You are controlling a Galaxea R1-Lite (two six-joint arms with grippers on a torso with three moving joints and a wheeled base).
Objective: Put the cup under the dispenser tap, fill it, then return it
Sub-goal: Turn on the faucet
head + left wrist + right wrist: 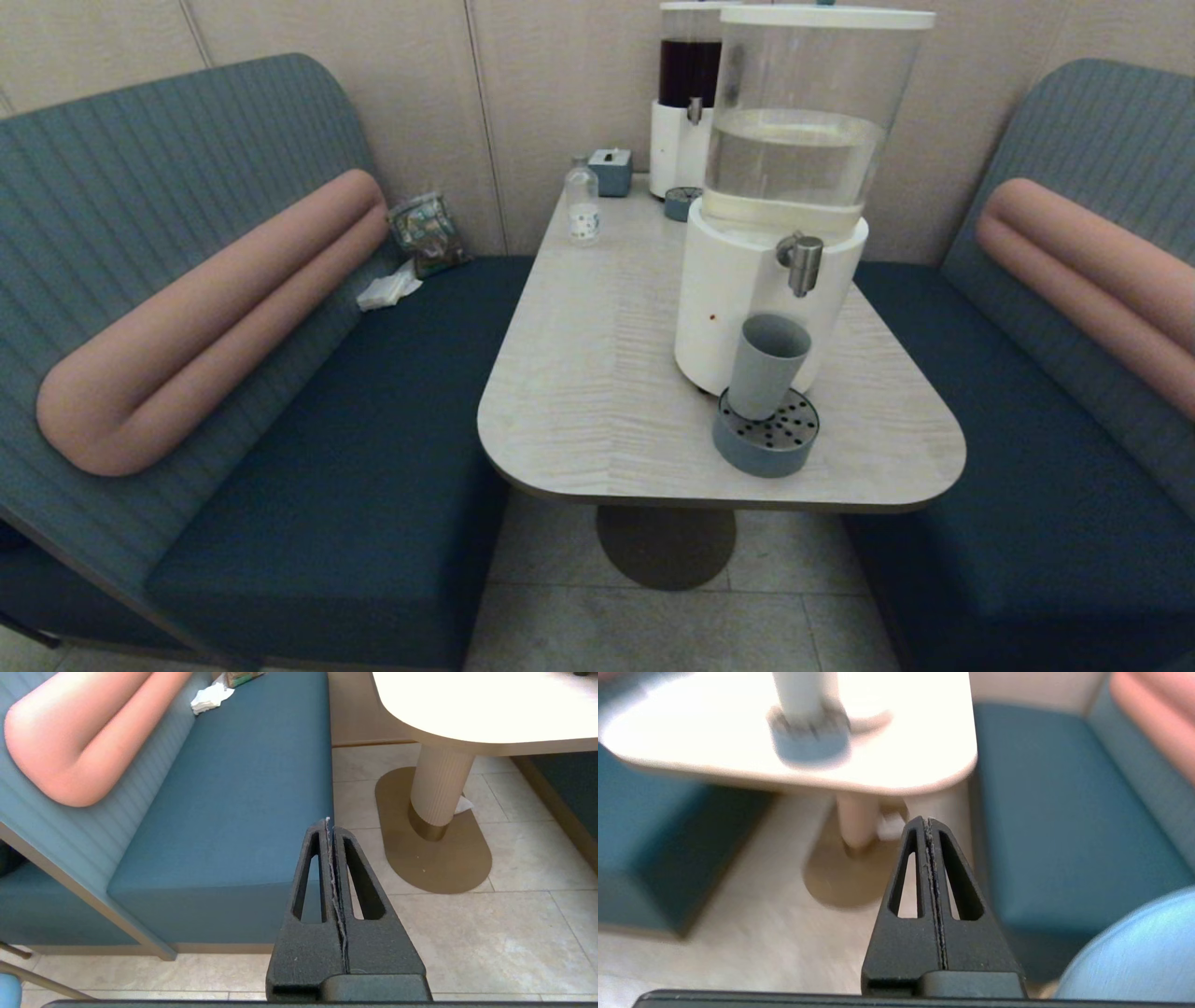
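The grey-blue cup (766, 364) stands upright on a round perforated drip tray (767, 435) near the table's front edge, directly below the brushed-silver dispenser tap (802, 262) of the white-based dispenser (747, 308) with clear liquid. Neither arm shows in the head view. My left gripper (328, 821) is shut and empty, hanging low over the floor beside the left bench. My right gripper (927, 820) is also shut and empty, low in front of the table; the cup (799, 693) and drip tray (810, 742) appear blurred ahead of it on the tabletop.
A dark-liquid dispenser (689, 93), a small clear bottle (583, 201), a tissue box (611, 172) and a second drip tray (681, 203) stand at the table's back. Blue benches (355, 448) flank the table (597, 392). A snack bag (428, 233) and tissue (387, 289) lie on the left bench.
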